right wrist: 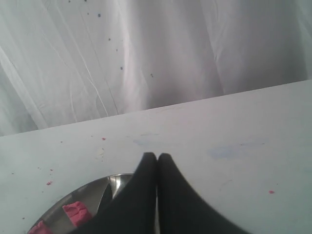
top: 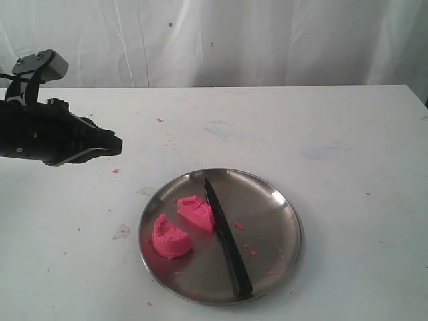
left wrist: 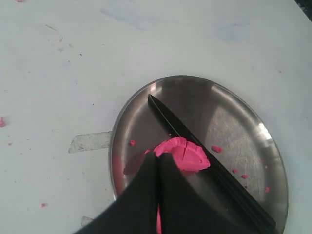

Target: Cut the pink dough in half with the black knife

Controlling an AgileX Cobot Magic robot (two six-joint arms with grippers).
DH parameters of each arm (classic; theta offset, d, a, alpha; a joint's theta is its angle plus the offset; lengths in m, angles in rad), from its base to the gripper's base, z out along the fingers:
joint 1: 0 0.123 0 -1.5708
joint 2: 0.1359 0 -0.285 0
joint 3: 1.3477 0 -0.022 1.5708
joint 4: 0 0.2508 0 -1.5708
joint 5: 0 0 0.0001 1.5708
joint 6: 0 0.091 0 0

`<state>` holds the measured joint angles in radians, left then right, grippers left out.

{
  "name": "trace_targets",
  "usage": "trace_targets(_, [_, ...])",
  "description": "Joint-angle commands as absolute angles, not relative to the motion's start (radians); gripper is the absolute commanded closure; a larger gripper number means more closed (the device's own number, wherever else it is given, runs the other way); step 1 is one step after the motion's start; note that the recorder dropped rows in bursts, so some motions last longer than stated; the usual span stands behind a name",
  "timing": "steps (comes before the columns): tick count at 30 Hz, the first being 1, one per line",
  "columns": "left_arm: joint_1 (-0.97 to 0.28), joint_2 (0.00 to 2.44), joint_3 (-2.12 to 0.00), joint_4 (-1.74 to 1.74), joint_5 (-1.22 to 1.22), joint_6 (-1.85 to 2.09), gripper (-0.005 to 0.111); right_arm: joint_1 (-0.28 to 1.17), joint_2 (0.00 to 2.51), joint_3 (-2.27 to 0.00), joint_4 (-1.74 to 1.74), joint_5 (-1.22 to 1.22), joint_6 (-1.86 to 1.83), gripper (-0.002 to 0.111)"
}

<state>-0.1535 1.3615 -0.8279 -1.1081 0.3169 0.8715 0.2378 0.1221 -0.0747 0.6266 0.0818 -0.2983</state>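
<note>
A round, shallow stainless-steel plate (top: pixel 264 200) with a dull mirror sheen sits at the lower centre of the exterior view, on a white matte tabletop (top: pixel 334 134) smudged with faint stains. On the plate's left part the bright pink matte dough (top: pixel 196 212) lies as two soft, creased half-lumps: one wedge right up against the blade, and a second half-lump (top: pixel 170 239) apart from it, lower left. The slim all-black knife (top: pixel 226 237) lies flat and diagonal across the plate, its narrow point toward the upper rim and its straight handle toward the lower right rim. Tiny pink crumbs (top: pixel 239 225) dot the steel. The bulky black left gripper (top: pixel 115 145) hovers at the upper left, its tapered fingers pressed together and empty. The right gripper (right wrist: pixel 157 158), seen only in its wrist view, likewise has its fingers closed on nothing.
</note>
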Motion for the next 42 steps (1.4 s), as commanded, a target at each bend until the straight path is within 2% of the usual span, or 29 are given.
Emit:
trace_targets(1, [-0.153, 1.349, -0.823, -1.120, 0.324, 0.871, 0.107, 0.230, 0.119, -0.061, 0.596, 0.075, -0.304, 0.108])
trace_targets(10, [-0.153, 1.349, -0.823, -1.120, 0.324, 0.871, 0.107, 0.230, 0.080, -0.013, 0.121, 0.066, 0.155, 0.108])
trace_targets(16, [-0.153, 1.349, -0.823, -1.120, 0.324, 0.871, 0.107, 0.230, 0.041, 0.000, 0.094, 0.093, 0.157, 0.108])
trace_targets(20, [-0.153, 1.349, -0.823, -1.120, 0.324, 0.871, 0.107, 0.230, 0.032, 0.000, 0.096, 0.109, 0.025, 0.108])
trace_targets(42, [-0.153, 1.349, -0.823, -1.120, 0.324, 0.871, 0.107, 0.230, 0.032, 0.000, 0.104, 0.119, 0.028, 0.108])
